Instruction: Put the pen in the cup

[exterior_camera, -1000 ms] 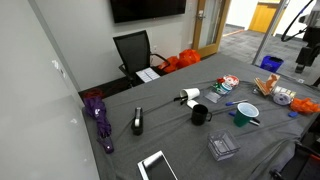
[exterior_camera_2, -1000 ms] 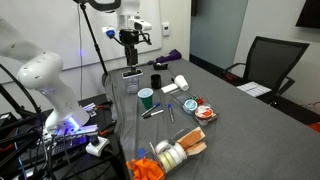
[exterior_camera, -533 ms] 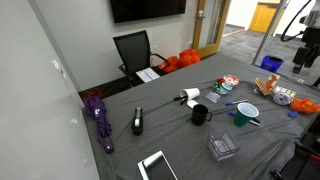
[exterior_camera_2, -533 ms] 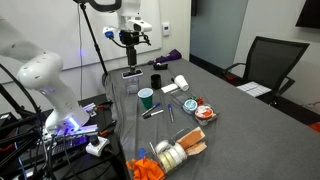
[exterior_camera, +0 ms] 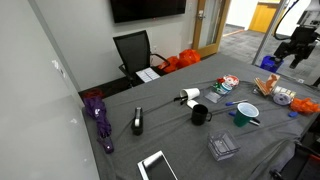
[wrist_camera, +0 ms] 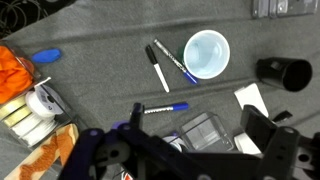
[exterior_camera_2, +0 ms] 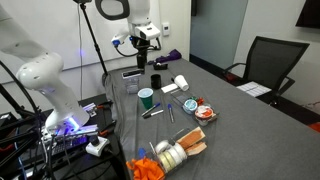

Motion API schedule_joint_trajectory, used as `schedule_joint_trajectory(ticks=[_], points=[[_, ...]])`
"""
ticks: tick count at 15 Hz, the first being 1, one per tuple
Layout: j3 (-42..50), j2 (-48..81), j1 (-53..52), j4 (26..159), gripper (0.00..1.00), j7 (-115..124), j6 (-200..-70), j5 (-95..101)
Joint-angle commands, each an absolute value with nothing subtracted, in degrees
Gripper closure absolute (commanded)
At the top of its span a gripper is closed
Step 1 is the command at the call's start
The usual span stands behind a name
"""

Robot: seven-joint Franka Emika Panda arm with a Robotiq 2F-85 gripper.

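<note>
The teal-green cup (wrist_camera: 207, 53) stands upright on the grey table, its white inside empty; it also shows in both exterior views (exterior_camera: 246, 113) (exterior_camera_2: 146, 97). A thin blue pen (wrist_camera: 176, 62) lies flat on the table against the cup's side. A black-and-white marker (wrist_camera: 158, 68) lies beside it, and a second pen with blue ends (wrist_camera: 164, 108) lies nearer the gripper. My gripper (wrist_camera: 185, 160) hangs high above the table, well clear of the cup, open and empty. In the exterior views it is raised and tilted (exterior_camera: 297, 45) (exterior_camera_2: 143, 45).
A black mug (wrist_camera: 283, 72) lies near the cup. A clear plastic box (wrist_camera: 205, 130) sits under the gripper. Tape rolls (wrist_camera: 40, 100) and an orange bag (wrist_camera: 15, 70) lie to one side. A stapler (exterior_camera: 137, 121), a purple umbrella (exterior_camera: 99, 115) and a tablet (exterior_camera: 156, 166) lie further off.
The gripper has swung sideways and tilted at the wrist while staying high above the table. The pens and the cup have not moved.
</note>
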State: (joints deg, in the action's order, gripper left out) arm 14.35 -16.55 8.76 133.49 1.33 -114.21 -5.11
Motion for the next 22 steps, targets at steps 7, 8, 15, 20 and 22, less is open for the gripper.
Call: schedule_joint_trajectory(ticks=[7,8,15,20,22], points=[[11.14,-1.05,9.97,125.87,0.0,28.94,-126.26,-11.78],[10.86,0.33,9.83,124.95,0.0,32.05,-126.93,-12.09],[10.67,3.07,9.27,123.25,0.0,38.83,-128.41,-11.05],[10.7,4.08,9.12,122.03,0.0,40.89,-127.71,-9.58],[10.82,6.57,9.03,120.48,0.0,44.35,-127.23,-7.93]])
